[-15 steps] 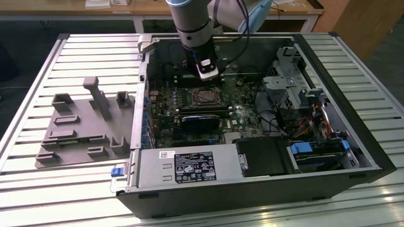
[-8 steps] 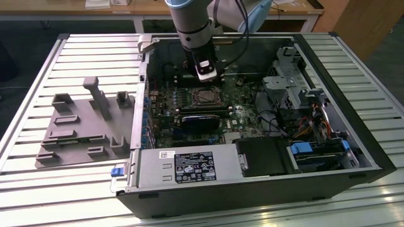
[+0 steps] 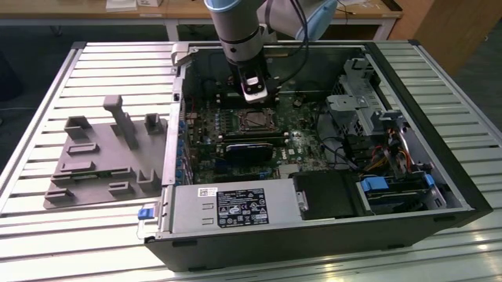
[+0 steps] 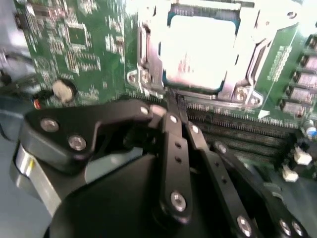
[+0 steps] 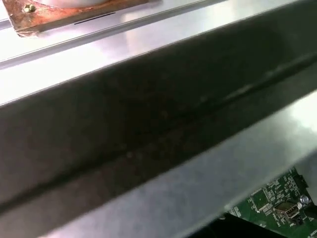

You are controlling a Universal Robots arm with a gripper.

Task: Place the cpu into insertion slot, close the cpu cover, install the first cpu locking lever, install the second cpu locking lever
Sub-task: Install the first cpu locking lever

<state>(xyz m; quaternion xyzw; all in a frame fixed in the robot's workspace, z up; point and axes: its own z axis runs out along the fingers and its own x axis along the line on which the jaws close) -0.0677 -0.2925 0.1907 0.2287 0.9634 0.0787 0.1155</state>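
– cpu (image 4: 198, 49): where does it lie from your tool (image 4: 173, 99)?
– Seated flat in the insertion slot (image 3: 240, 120), straight ahead of your tool's tips. The cpu cover (image 4: 143, 49) looks lowered around it.
– And the tool itself?
– Narrow: you have its fingers drawn together, with nothing visible between them, just beside the insertion slot's edge. Whether either lever is latched, you cannot tell.

Slatted metal table (image 3: 79, 247), wooden desk (image 3: 63, 9) behind
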